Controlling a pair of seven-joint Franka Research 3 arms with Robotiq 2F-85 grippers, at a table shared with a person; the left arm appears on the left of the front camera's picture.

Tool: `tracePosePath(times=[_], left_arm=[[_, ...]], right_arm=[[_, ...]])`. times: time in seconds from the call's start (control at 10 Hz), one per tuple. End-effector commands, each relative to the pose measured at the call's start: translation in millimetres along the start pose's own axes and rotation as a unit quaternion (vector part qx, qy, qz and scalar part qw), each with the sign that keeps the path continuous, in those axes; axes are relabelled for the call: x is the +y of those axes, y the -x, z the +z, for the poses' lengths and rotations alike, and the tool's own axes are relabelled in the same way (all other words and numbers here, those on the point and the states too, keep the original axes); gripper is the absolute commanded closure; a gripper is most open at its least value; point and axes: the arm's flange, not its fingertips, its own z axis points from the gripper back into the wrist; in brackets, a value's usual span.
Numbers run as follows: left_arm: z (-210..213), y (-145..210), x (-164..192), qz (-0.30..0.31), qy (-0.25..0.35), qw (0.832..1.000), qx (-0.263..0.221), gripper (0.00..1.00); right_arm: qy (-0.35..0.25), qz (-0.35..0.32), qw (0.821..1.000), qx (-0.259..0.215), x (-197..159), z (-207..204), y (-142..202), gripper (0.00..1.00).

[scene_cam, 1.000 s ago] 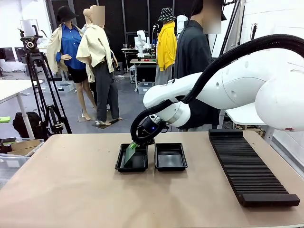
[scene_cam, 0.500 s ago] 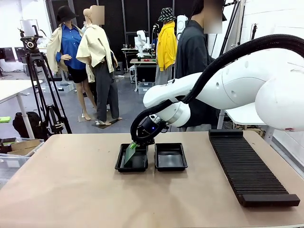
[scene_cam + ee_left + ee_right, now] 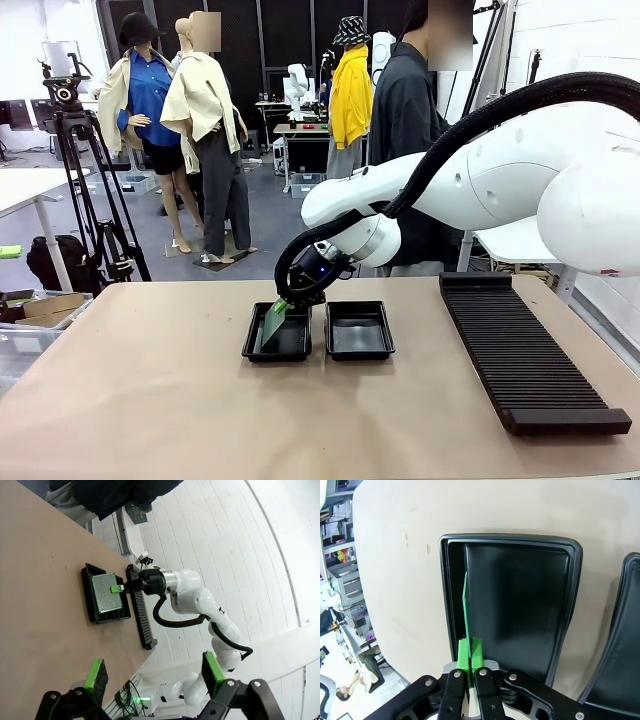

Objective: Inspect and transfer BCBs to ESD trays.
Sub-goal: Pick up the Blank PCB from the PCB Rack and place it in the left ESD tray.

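My right gripper (image 3: pixel 284 303) has reached across the middle and is shut on the top edge of a green BCB (image 3: pixel 272 326). The board leans at a tilt, its lower edge inside the left ESD tray (image 3: pixel 262 354). In the right wrist view the BCB (image 3: pixel 466 615) shows edge-on between the closed fingers (image 3: pixel 470 669), standing near one long wall of that tray (image 3: pixel 520 595). The right ESD tray (image 3: pixel 360 354) beside it holds nothing. From far off, the left wrist view looks at the speckled BCB (image 3: pixel 106 593) over the trays (image 3: pixel 88 600); my left gripper (image 3: pixel 154 674) hangs open and holds nothing.
A long black ribbed rack (image 3: pixel 525 350) lies on the table's right side. A person in a dark jacket (image 3: pixel 405 110) stands at the far edge behind the trays. A camera tripod (image 3: pixel 85 190) stands off the table at far left. Apart from the rack, the near half of the table is bare.
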Motion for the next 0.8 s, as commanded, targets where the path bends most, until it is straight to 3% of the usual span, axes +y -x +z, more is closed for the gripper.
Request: tracePosePath(times=[0.0, 0.3, 0.7], left_arm=[[2, 1, -2, 0.000, 0.000, 1.000, -0.003, 0.00], [2, 1, -2, 0.000, 0.000, 1.000, -0.003, 0.00], [2, 1, -2, 0.000, 0.000, 1.000, -0.003, 0.00]], right_arm=[[0.005, -0.005, 1.000, -0.001, 0, -1, 0, 1.00], [0.026, -0.027, 0.999, 0.000, 2, -7, -1, 1.00], [0.051, -0.039, 0.998, -0.001, 12, -1, 3, 0.90]])
